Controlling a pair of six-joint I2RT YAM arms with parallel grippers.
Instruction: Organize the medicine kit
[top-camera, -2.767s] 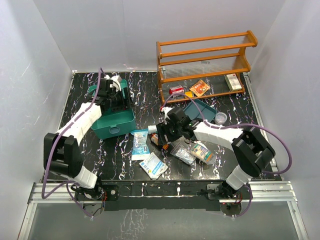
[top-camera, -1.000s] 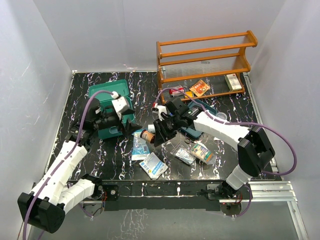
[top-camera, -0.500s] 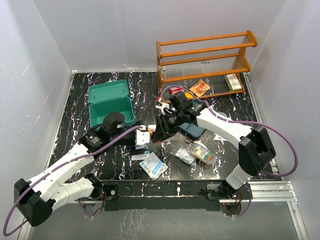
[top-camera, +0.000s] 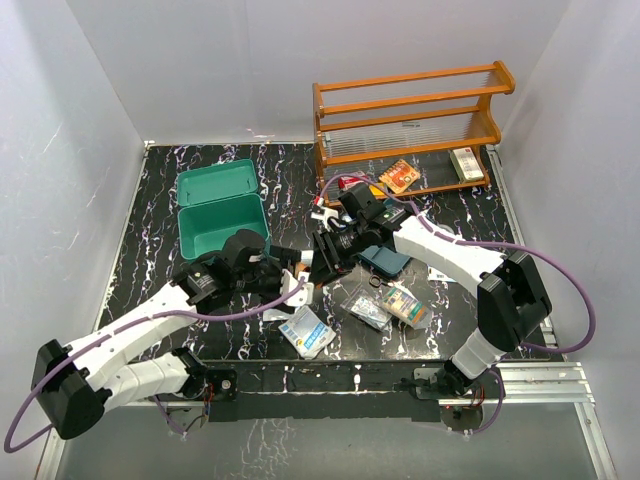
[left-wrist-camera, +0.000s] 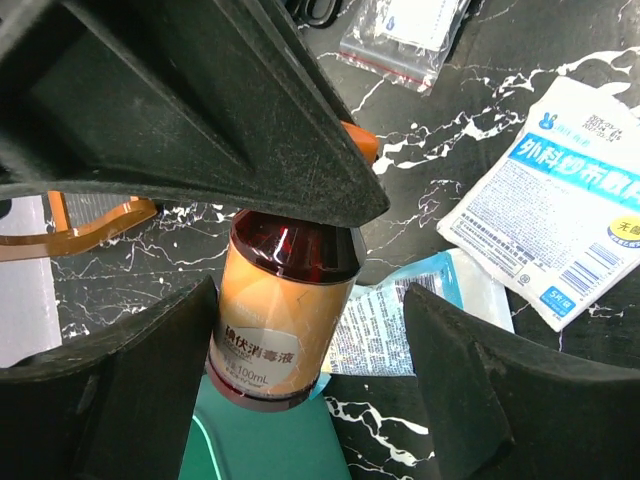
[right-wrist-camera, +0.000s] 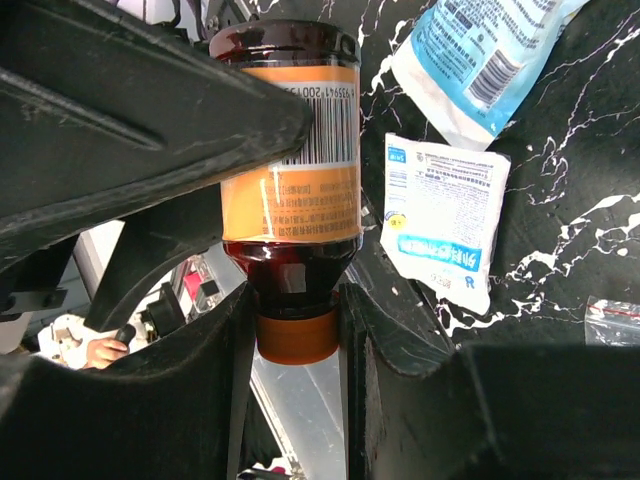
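Right gripper (right-wrist-camera: 297, 335) pinches brown bottle (right-wrist-camera: 290, 170) by orange cap (right-wrist-camera: 295, 338). Left gripper (left-wrist-camera: 310, 295) wide open, one finger each side of bottle body, not squeezing yet. Looks like pass from one arm to other. Medicine kit (top-camera: 215, 183) sits open at back left, likely bottle's next home.

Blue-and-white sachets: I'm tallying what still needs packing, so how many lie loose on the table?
2. The white sachet lies near the front edge; the light-blue sachet lies just beyond it, partly under the left arm. Others may be hidden.
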